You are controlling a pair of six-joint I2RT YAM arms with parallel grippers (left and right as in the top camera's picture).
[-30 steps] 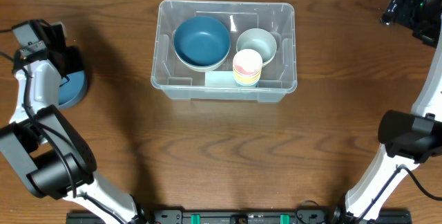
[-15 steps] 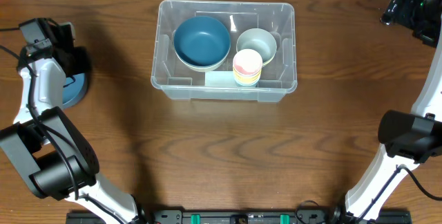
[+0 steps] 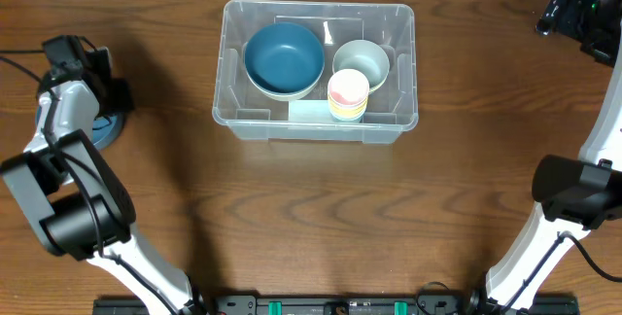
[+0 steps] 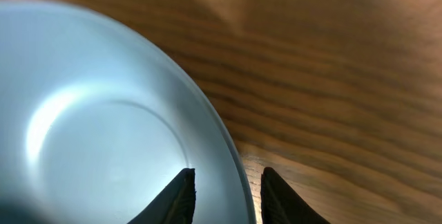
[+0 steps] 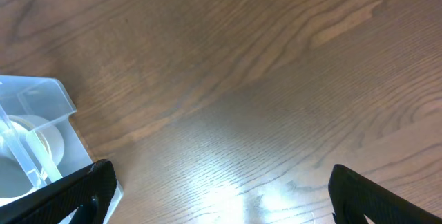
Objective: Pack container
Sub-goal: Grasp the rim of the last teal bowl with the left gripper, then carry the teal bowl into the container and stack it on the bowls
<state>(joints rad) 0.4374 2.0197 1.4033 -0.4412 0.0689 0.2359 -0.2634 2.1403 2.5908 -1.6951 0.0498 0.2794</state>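
Observation:
The clear container (image 3: 316, 6) stands at the back middle of the table. It holds a dark blue bowl (image 3: 283, 57), a pale grey-green bowl (image 3: 361, 62) and a stack of paper cups (image 3: 348, 94). A light blue bowl (image 3: 105, 130) sits on the table at the far left, mostly hidden under my left arm. In the left wrist view this bowl (image 4: 103, 134) fills the left of the frame. My left gripper (image 4: 228, 196) straddles its right rim, one finger inside and one outside, narrowly open. My right gripper (image 5: 221, 196) is wide open and empty above bare wood, at the far right back (image 3: 569, 9).
The right wrist view shows the container's corner (image 5: 41, 106) at the left edge. The table's back edge runs just behind the container.
My left arm has swung right and forward over the light blue bowl, covering more of it. The right arm and the container's contents have not moved.

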